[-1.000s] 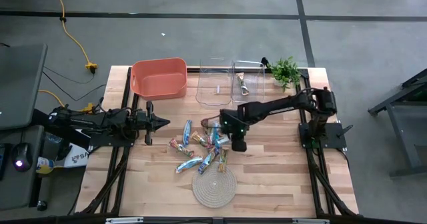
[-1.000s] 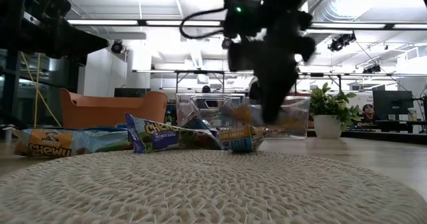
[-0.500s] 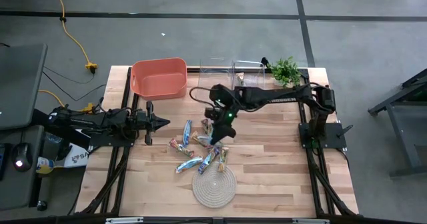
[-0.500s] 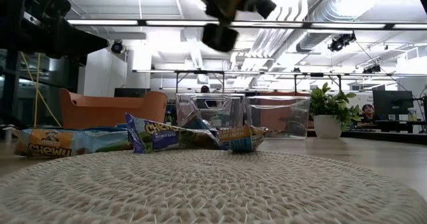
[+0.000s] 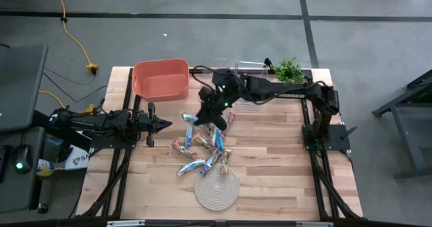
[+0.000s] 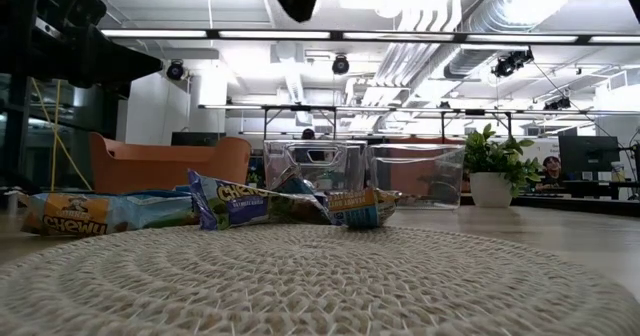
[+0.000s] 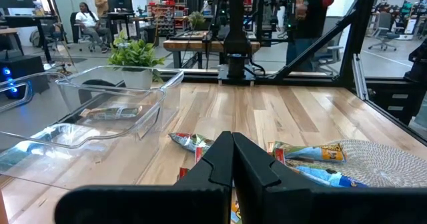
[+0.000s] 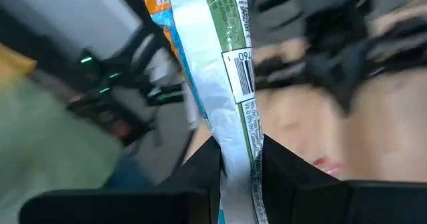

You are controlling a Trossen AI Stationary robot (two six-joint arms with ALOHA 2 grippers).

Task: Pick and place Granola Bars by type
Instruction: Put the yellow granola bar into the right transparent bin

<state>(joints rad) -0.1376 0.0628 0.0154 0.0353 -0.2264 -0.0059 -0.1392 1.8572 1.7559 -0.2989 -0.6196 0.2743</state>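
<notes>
We carry 1 bar [image 8: 230, 84] clamped in our right gripper [image 5: 210, 116]; next, reach the clear bin [image 5: 217, 85] just ahead and release.

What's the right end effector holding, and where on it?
Right end effector grips a granola bar in a green-and-white wrapper across its width, near one end. Left end effector is shut, empty.

The right gripper [image 5: 204, 116], fingers clamped on a granola bar [image 8: 230, 84], has swung left and forward from above the right side of the bar pile [image 5: 202, 146], and risen almost out of the low view.
</notes>
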